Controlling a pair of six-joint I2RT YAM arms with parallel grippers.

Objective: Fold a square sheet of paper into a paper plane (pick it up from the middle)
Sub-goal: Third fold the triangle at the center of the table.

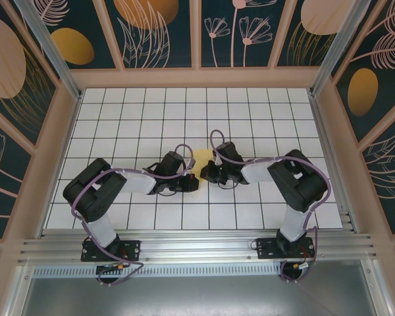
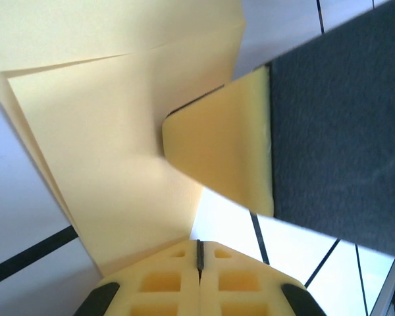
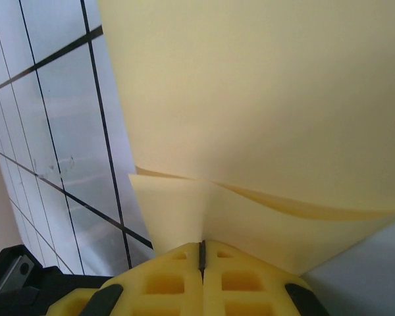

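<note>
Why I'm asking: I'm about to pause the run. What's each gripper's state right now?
Left gripper: closed, holding the yellow paper.
Right gripper: closed, holding the same yellow paper.

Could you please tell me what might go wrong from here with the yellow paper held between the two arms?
1. The left gripper and right gripper each have fingers shut on the yellow paper; pulling apart could tear the thin sheet.
2. In the right wrist view its layers gape near the pinch, so a crease might set crooked.
</note>
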